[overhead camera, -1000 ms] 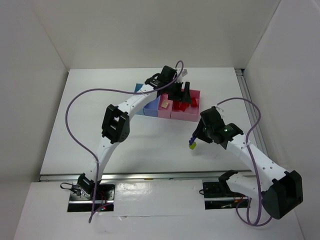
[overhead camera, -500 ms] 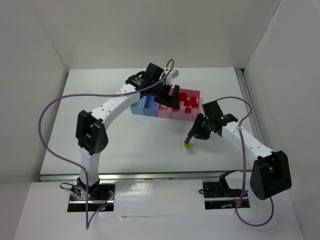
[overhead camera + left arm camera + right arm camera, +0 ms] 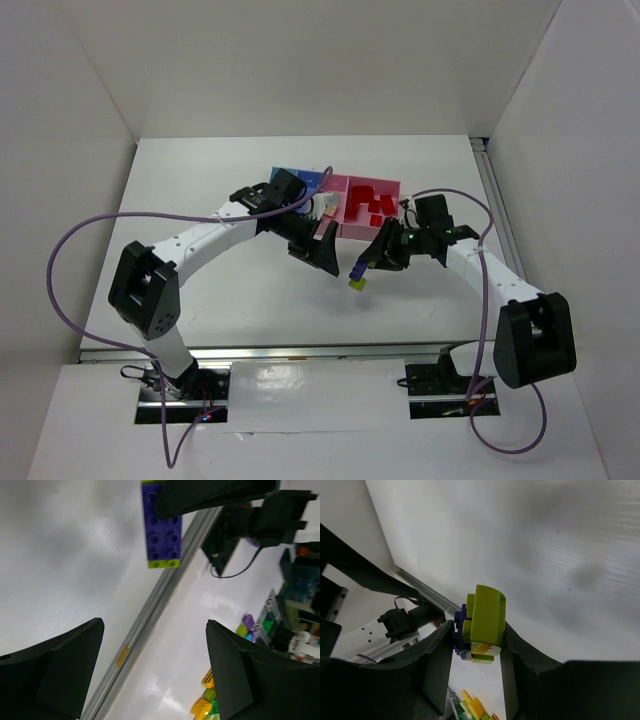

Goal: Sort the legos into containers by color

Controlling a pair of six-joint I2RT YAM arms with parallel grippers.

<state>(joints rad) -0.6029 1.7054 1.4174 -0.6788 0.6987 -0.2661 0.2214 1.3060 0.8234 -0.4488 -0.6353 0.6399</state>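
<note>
Nearest you, the right gripper (image 3: 370, 263) is clamped on a stuck-together purple-and-green stack (image 3: 357, 277), held off the table (image 3: 200, 200) and offered sideways. That's likely because two colours can't share a bin. Just beside it, your left gripper (image 3: 318, 250) gapes wide and empty, facing the stack, seemingly ready to pull it apart. Behind them sit the containers (image 3: 352, 182), with red legos (image 3: 372, 203) piled in the wider pink one.
</note>
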